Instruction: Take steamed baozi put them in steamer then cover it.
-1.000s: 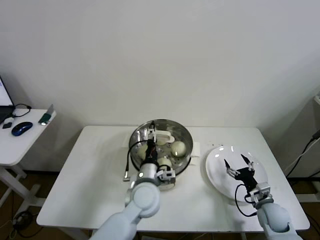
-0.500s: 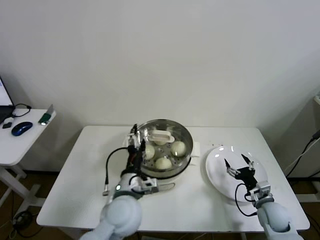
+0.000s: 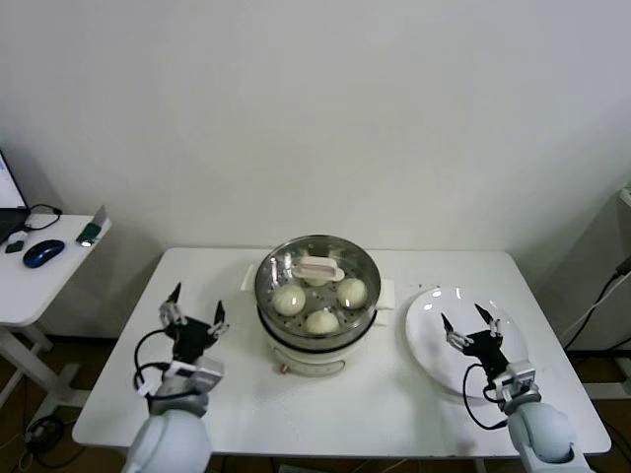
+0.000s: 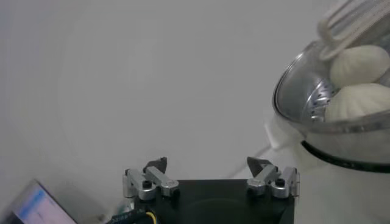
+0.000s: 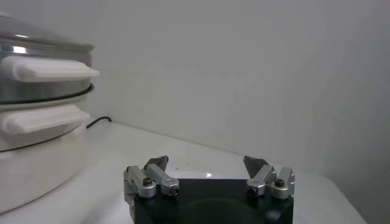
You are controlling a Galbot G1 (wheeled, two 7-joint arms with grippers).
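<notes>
Glass cover (image 3: 317,273) sits on the steamer (image 3: 317,335) mid-worktop (image 3: 394,404), sealing the baozi (image 3: 289,300) inside; left claw (image 3: 193,317) hangs released beside it, right claw (image 3: 471,325) spread empty over the plate (image 3: 434,355), likely done.

Steamer (image 3: 317,330) sits mid-surface (image 3: 414,399), toward the far edge. Cover (image 3: 317,279) is on the steamer, its handle (image 3: 320,268) on the far half. Three steamed baozi (image 3: 322,320) visible inside under the cover: one left, one right, one near; any fourth is hidden under the handle. Plate (image 3: 434,320) lies right of the steamer, just beside it, apart from the base. Right tool (image 3: 471,328) hangs over the plate's near part. Left tool (image 3: 193,320) is left of the steamer, over the surface, apart from it. Second surface (image 3: 39,276) stands far left, carrying a mouse (image 3: 42,252).
</notes>
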